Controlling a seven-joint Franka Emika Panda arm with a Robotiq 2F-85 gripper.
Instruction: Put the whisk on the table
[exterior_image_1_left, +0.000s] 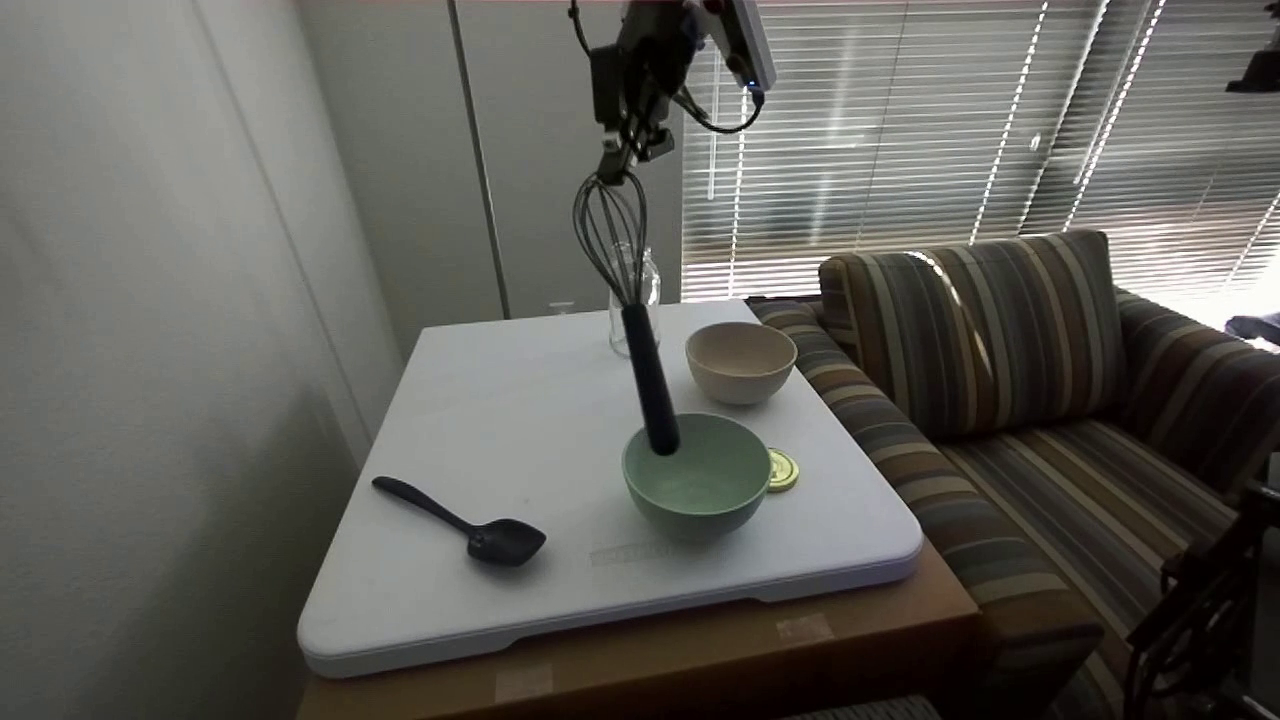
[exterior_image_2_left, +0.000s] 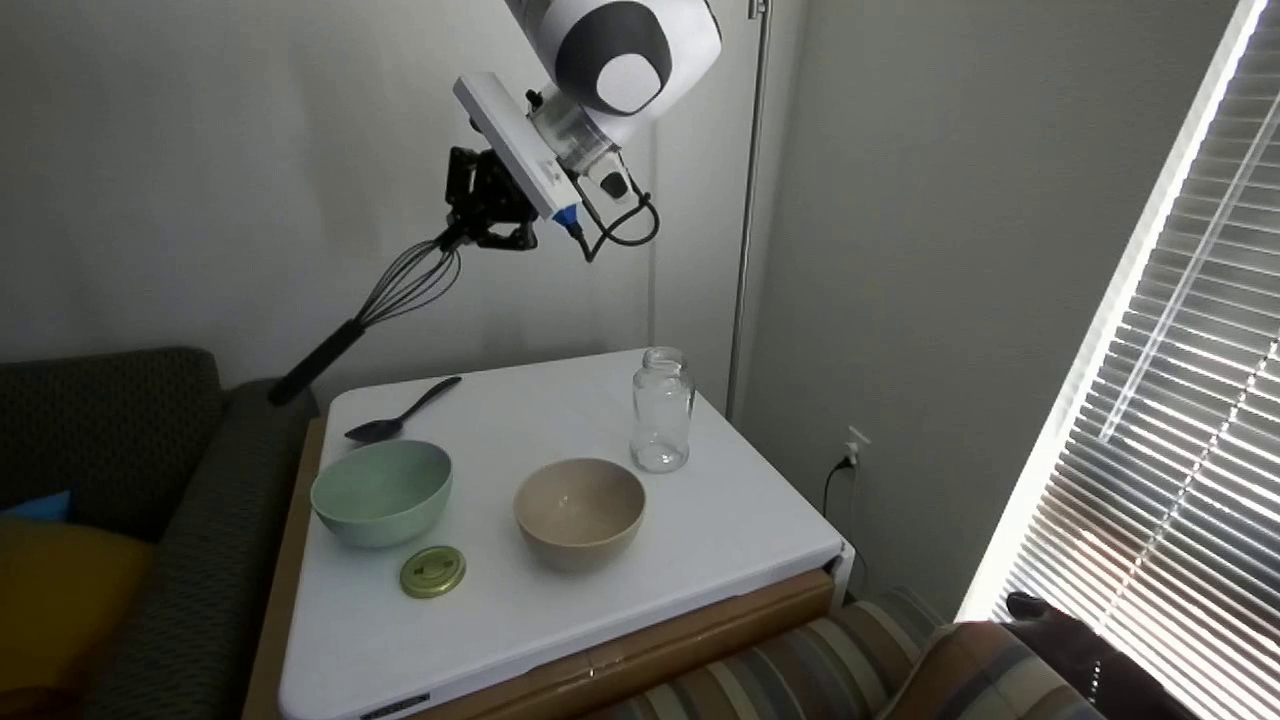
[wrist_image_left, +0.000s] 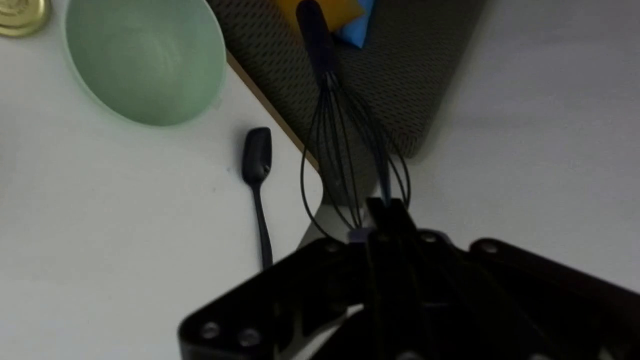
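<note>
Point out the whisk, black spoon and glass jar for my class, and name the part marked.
Whisk (exterior_image_1_left: 641, 340): in an exterior view, on its dark handle.
Black spoon (wrist_image_left: 257, 157): in the wrist view, on its head.
Glass jar (exterior_image_2_left: 662, 415): in an exterior view, on its clear body.

The table (exterior_image_2_left: 535, 415) lies open between spoon (exterior_image_1_left: 484, 538) and jar (exterior_image_2_left: 662, 420); green bowl (exterior_image_2_left: 383, 500) and tan bowl (exterior_image_2_left: 580, 515) seemingly leave less room.

1 table (exterior_image_1_left: 500, 410). Inside its edges: 2 bowls (exterior_image_2_left: 380, 520) (exterior_image_2_left: 580, 535), 1 spoon (exterior_image_1_left: 495, 542), 1 jar (exterior_image_2_left: 662, 415), 1 lid (exterior_image_2_left: 433, 571). Plus 1 whisk (exterior_image_1_left: 638, 328), 1 gripper (exterior_image_2_left: 453, 236).
</note>
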